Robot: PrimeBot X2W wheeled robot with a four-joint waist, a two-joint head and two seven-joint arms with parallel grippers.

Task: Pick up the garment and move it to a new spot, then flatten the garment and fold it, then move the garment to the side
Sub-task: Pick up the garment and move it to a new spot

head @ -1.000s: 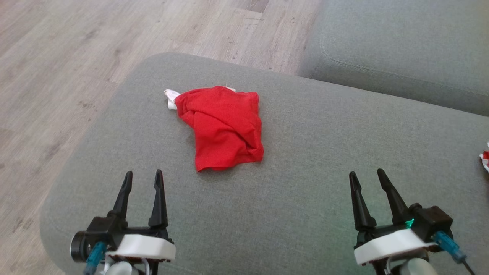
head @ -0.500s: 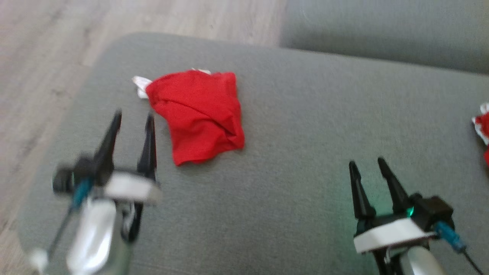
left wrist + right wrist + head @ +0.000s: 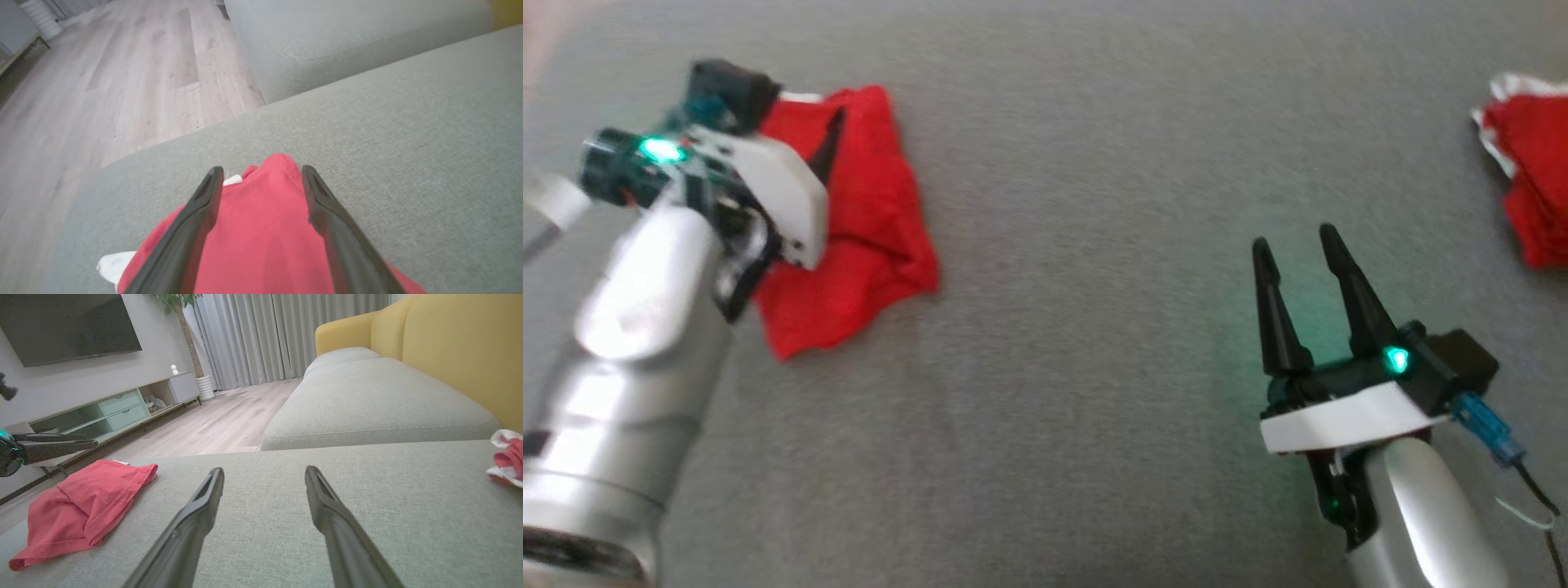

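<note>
Sofa cushion (image 3: 1094, 367) by wood floor (image 3: 122, 81): L end effector (image 3: 261, 169) wide over red garment (image 3: 874, 212), R end effector (image 3: 1294, 237) wide.

The left gripper (image 3: 262, 170) and right gripper (image 3: 1294, 237) each have two long, black, tapering fingers; behind the fingers is a black bracket (image 3: 1327, 377) on a white wedge-shaped plate (image 3: 1339, 418); the forearms (image 3: 645, 302) are rounded, silvery metal; a green light (image 3: 1396, 358) glows at each wrist; a teal connector (image 3: 1486, 425) with a thin black cable (image 3: 1543, 506) trails from the right wrist.
</note>
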